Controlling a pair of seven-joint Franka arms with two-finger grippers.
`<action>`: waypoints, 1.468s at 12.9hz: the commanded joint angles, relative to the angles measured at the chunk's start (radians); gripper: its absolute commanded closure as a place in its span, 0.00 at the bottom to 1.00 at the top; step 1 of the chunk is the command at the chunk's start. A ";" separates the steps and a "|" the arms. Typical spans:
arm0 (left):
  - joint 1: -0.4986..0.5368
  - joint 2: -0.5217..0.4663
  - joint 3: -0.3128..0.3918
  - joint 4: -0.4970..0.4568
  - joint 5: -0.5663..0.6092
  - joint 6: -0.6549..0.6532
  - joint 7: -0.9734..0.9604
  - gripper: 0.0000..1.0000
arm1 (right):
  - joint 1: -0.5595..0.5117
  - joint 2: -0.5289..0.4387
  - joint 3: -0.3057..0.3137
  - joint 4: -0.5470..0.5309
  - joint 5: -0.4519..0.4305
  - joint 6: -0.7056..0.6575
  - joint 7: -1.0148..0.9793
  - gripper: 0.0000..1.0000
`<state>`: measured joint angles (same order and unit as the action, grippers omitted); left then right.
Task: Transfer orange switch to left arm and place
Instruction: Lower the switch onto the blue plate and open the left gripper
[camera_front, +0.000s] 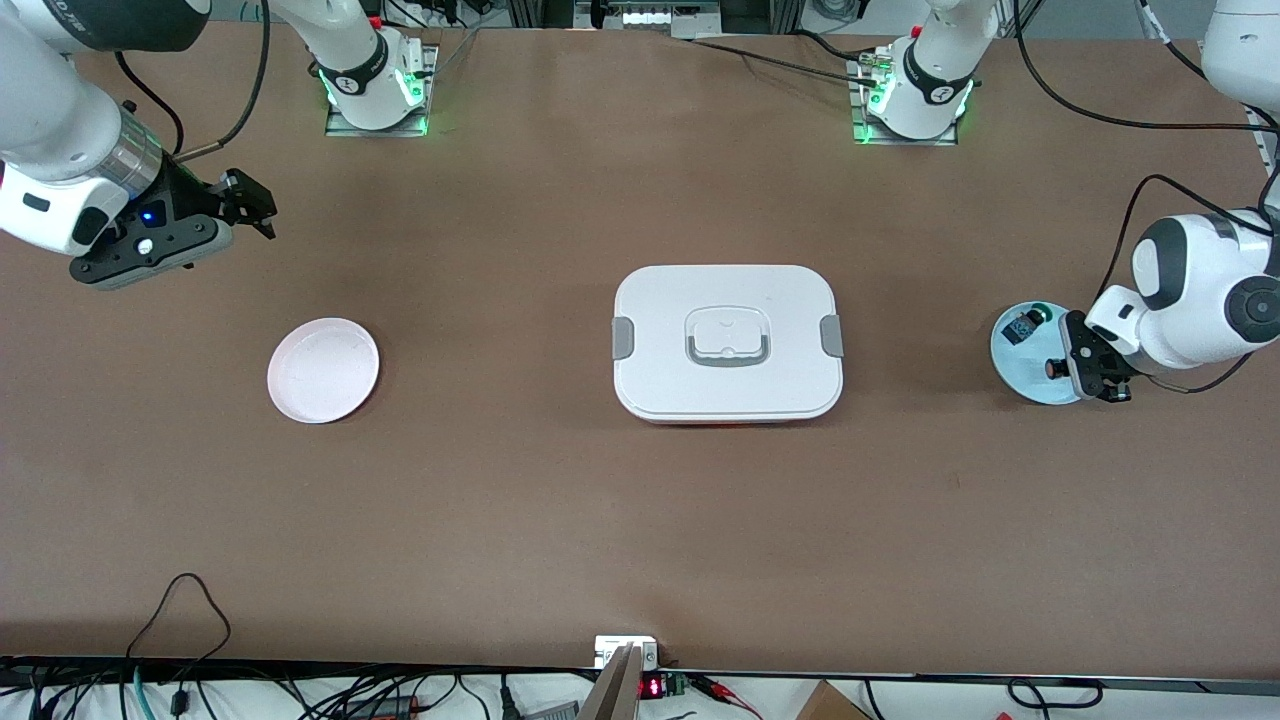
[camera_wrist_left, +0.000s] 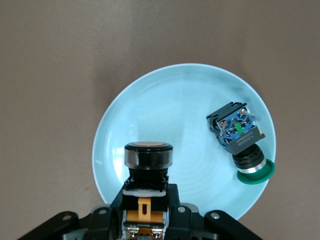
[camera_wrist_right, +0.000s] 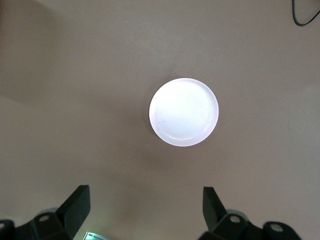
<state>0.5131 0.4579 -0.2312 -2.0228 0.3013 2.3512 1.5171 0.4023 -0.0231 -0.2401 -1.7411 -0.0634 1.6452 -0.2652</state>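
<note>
Gripping the orange switch (camera_wrist_left: 148, 156) over the blue plate (camera_wrist_left: 165, 100), my left pincer (camera_front: 1085, 375) has started; right pincer (camera_front: 250, 205) waits released at nine o'clock of the box (camera_front: 727, 400); placing the switch remains

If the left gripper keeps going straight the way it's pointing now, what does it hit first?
Probably the light blue plate directly beneath it: the left gripper, shut on the orange switch, points down at it. The green switch lies off to the side.

The orange switch (camera_wrist_left: 148, 172), a stubby black push-button with an orange cap, sits pinched in the left gripper (camera_wrist_left: 145, 220) over the light blue plate (camera_wrist_left: 165, 110). The white box (camera_front: 727, 342) lies flat mid-table, lid on, grey clips.
</note>
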 joint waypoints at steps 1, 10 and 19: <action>0.030 0.030 -0.013 -0.002 0.019 0.030 0.026 0.90 | 0.001 0.020 0.012 0.046 -0.013 -0.015 0.030 0.00; 0.065 0.053 -0.020 -0.030 0.021 0.050 0.035 0.03 | -0.023 0.065 0.004 0.081 -0.007 -0.005 0.072 0.00; 0.068 -0.074 -0.132 0.102 0.007 -0.281 0.095 0.00 | -0.443 0.054 0.387 0.051 0.039 0.001 0.122 0.00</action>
<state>0.5767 0.4350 -0.3105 -1.9794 0.3021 2.2041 1.6337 0.0636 0.0447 0.0336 -1.6801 -0.0407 1.6566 -0.1920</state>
